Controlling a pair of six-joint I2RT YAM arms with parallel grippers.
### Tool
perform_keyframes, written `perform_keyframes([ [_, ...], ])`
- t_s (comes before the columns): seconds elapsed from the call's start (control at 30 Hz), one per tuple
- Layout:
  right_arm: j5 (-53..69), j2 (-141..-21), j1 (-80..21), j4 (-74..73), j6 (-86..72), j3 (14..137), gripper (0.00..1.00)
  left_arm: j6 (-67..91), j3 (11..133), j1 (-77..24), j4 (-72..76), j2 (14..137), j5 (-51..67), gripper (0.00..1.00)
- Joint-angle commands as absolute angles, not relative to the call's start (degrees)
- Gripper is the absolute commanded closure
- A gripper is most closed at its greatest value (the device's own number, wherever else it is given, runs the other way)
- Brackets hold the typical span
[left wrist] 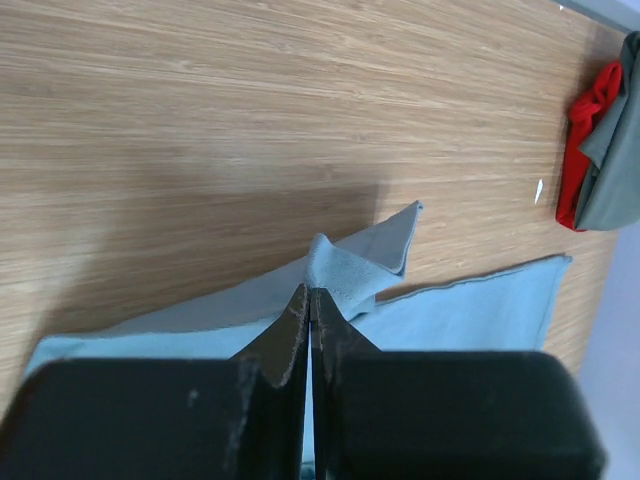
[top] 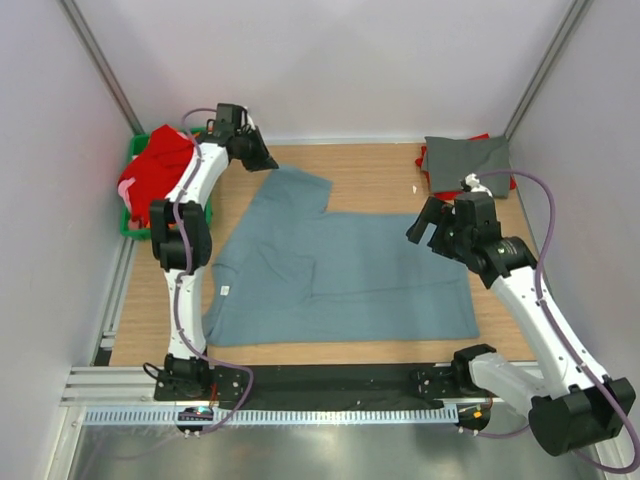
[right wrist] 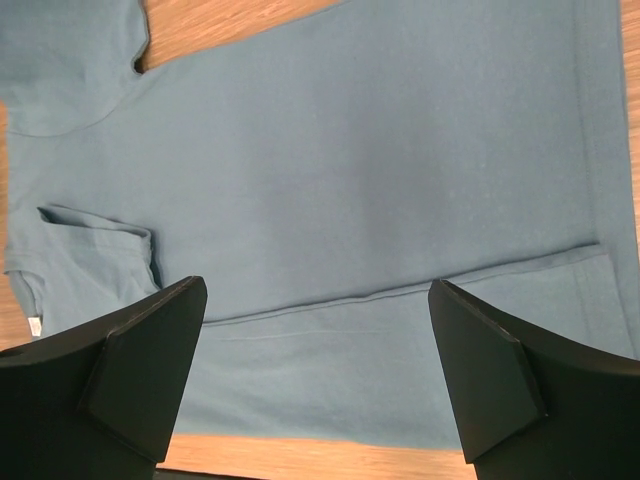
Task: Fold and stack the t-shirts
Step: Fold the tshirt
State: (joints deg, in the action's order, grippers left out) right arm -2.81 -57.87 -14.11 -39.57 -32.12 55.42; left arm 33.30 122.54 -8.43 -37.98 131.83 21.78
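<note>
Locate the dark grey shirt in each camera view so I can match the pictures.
Top external: the dark grey shirt lies at the far right corner of the table, on red cloth.
Left wrist: at the right edge, upper half, with the red cloth beside it.
Right wrist: not in it.
Shared landmark: the blue-grey shirt, which shows in all three views.

— What do I have around the bench?
— I see a light wooden tabletop point(top: 370, 165), plain white walls point(top: 330, 60) on three sides, metal corner posts point(top: 100, 60), and soft, even light.
</note>
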Motion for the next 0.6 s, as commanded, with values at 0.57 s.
perform_keyframes([
  [0.57,-6.9,-88.7,2.1,-35.1,-33.8,69.3,0.13,32.9,108.5,-12.5,-43.4,115.1,20.8,1.0],
])
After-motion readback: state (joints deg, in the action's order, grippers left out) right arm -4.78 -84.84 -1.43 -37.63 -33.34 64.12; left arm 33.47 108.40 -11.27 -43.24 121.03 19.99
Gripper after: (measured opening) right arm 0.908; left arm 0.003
